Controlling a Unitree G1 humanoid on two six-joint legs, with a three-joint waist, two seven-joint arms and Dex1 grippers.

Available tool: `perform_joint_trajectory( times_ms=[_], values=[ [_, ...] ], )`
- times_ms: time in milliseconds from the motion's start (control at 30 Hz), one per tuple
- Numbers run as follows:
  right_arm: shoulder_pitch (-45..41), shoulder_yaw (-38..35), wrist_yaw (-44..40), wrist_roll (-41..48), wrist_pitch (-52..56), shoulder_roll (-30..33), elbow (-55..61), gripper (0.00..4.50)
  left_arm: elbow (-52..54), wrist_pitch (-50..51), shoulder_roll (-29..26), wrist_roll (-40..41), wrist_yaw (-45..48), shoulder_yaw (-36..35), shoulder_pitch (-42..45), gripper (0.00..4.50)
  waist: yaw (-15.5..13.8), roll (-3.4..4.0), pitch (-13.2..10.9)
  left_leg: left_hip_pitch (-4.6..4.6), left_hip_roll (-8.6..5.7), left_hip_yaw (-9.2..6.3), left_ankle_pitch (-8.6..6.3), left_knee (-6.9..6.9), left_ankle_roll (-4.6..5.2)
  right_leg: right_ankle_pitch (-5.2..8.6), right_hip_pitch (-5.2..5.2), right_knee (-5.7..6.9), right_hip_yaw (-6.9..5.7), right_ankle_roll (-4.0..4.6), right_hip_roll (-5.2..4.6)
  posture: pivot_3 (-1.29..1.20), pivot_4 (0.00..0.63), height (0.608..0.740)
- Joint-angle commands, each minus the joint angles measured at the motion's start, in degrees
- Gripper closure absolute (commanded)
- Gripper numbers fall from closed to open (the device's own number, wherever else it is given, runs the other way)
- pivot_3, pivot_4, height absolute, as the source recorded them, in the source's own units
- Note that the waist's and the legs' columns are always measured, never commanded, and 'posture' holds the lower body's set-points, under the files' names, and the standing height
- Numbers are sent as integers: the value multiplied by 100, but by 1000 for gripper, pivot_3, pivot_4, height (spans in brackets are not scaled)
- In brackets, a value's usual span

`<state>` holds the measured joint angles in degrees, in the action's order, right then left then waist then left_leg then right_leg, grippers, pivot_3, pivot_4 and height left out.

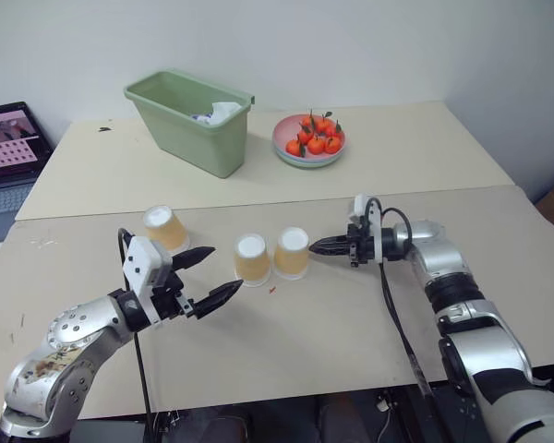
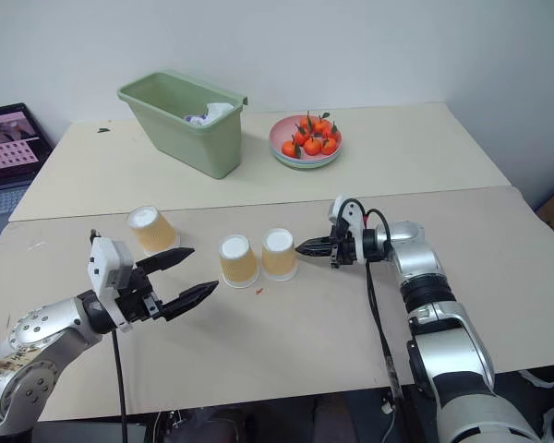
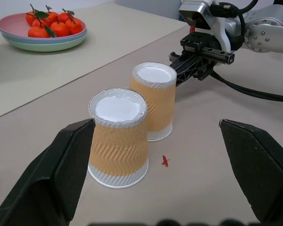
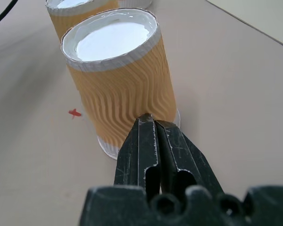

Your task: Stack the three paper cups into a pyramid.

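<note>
Three orange paper cups stand upside down on the table: one at the left point(image 1: 164, 228), one in the middle point(image 1: 251, 258) and one just right of it point(image 1: 292, 252), the last two side by side. My right gripper point(image 1: 316, 246) is shut with nothing in it, its tips against the right cup's side point(image 4: 127, 89). My left gripper point(image 1: 206, 276) stands open and empty, a little to the left of the middle cup point(image 3: 119, 136), between it and the left cup.
A green bin point(image 1: 189, 118) and a pink plate of oranges point(image 1: 309, 138) stand on the far table. A laptop point(image 1: 5, 152) sits at the left edge. A small red mark point(image 1: 271, 290) lies by the cups. A seam runs between the two tabletops.
</note>
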<state>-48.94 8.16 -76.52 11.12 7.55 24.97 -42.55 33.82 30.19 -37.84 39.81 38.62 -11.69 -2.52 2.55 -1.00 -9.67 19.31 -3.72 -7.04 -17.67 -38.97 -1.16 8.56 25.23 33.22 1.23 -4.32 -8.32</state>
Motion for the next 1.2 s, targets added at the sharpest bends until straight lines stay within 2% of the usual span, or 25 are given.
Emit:
perform_joint_trajectory(
  times_ms=[33,233,600,700,933,1067,1200],
  values=[
    [-256,-59,-8,-28,-166,-120,-8,4177,193,-122,53,-7,-76,-119,11,0,5,0,0,0,0,0,1,0,-2,0,0,0,0,0,0,0,150,727],
    [-318,-146,-110,-122,-229,67,-179,4177,262,-105,94,1,-173,-217,-60,0,1,0,0,0,0,0,2,0,-3,0,1,0,0,0,0,0,150,727],
    [-475,-590,-38,-43,-426,865,-454,4177,345,82,231,586,-841,-1316,-415,0,26,0,0,-1,1,2,-3,0,5,0,1,0,1,0,0,0,150,727],
    [-527,-830,-111,282,-42,858,11,4177,175,39,405,587,-1150,-1546,-474,0,24,0,0,-3,2,4,-4,0,7,0,0,0,3,0,2,0,150,727],
    [-77,-981,-89,1360,1501,669,2546,4177,-432,-110,706,69,-1645,-1709,-574,0,-13,-1,1,1,2,-1,-6,2,8,0,4,0,2,1,2,0,150,727],
    [117,-942,530,1186,1486,489,2769,4177,-553,-158,721,-4,-1589,-1655,-502,0,-64,-11,6,0,2,-2,-8,-1,12,0,0,-1,1,0,2,0,150,727],
    [329,-871,648,1176,1515,524,2938,4177,-716,-198,688,-84,-1505,-1593,-405,0,-133,-10,6,1,1,-2,-7,-1,10,0,3,0,0,1,2,0,150,727]
  ],
)
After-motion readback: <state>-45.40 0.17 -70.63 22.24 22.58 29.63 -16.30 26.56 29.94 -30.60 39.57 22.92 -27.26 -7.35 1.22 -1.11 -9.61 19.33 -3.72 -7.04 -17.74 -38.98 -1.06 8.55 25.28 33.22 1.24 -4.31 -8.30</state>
